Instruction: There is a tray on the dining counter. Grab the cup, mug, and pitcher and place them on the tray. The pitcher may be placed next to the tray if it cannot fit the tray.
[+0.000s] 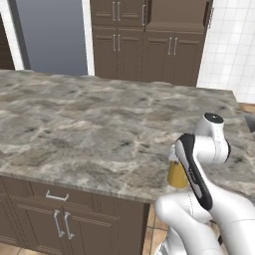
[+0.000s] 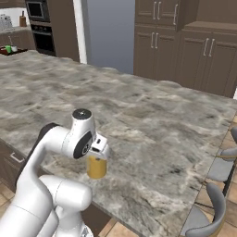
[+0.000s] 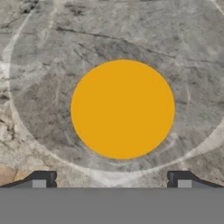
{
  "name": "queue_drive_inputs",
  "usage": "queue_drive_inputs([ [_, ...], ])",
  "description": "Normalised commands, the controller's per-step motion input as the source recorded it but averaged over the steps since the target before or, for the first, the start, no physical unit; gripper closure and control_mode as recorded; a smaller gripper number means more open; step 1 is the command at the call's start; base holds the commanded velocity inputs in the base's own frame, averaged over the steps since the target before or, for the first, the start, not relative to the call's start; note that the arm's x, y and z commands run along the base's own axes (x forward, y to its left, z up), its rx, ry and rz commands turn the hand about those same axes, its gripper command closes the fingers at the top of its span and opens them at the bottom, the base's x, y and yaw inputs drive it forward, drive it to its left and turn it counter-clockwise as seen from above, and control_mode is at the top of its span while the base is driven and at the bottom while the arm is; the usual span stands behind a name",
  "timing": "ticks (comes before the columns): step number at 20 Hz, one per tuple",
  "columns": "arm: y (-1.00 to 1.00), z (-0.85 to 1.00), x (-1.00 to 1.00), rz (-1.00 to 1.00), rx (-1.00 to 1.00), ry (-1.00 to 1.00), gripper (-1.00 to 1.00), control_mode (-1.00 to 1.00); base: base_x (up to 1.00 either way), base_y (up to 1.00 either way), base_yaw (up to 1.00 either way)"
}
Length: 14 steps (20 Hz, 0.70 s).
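A home kitchen, rendered: a large island counter [image 1: 74, 124] with a grey marbled stone top over dark brown cabinets, tall matching wall cabinets [image 2: 185, 46] behind, a built-in oven [image 2: 42, 32], white tiled wall [image 1: 231, 45], and grey bar stools [image 2: 213, 210] alongside.

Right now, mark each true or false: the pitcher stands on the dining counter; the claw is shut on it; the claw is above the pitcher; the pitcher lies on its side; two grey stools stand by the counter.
1. The pitcher stands on the dining counter: true.
2. The claw is shut on it: false, the fingers stand wide apart.
3. The claw is above the pitcher: true.
4. The pitcher lies on its side: false, it stands upright.
5. Two grey stools stand by the counter: true.
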Motion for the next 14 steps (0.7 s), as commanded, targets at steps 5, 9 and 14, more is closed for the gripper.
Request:
queue_drive_inputs([
  [5,-0.01,-0.32,0.00,0.00,0.00,-0.15,-1.00,-1.00,0.00,0.00,0.00],
  [9,0.00,-0.47,0.03,0.00,0.00,-0.12,-1.00,-1.00,0.00,0.00,0.00],
  [14,0.05,-0.58,0.23,0.00,0.01,-0.08,1.00,-1.00,0.00,0.00,0.00],
])
